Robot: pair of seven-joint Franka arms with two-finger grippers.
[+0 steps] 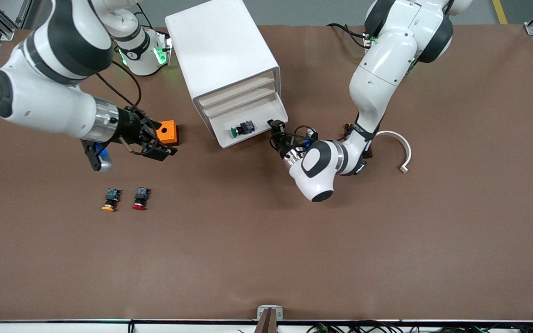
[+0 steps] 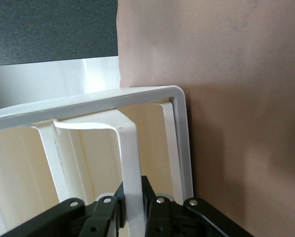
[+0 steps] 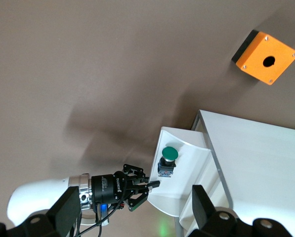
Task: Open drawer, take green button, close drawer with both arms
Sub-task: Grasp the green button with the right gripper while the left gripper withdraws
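The white cabinet (image 1: 222, 46) stands at the robots' edge of the table. Its bottom drawer (image 1: 266, 118) is pulled out. The green-capped button (image 1: 242, 128) lies on its side in the drawer. My left gripper (image 1: 275, 126) is at the drawer's front corner toward the left arm's end. In the left wrist view it (image 2: 134, 207) is shut on a thin white handle strip (image 2: 130, 153) of the drawer. My right gripper (image 1: 167, 152) is open and empty, up over the table beside an orange box (image 1: 168, 132). The right wrist view shows the button (image 3: 168, 159), the drawer (image 3: 187, 185) and the left gripper (image 3: 147, 185).
An orange-capped button (image 1: 109, 200) and a red-capped button (image 1: 140, 199) lie nearer to the front camera, toward the right arm's end. A white curved strip (image 1: 398, 145) lies beside the left arm. Two more drawers sit shut above the open one.
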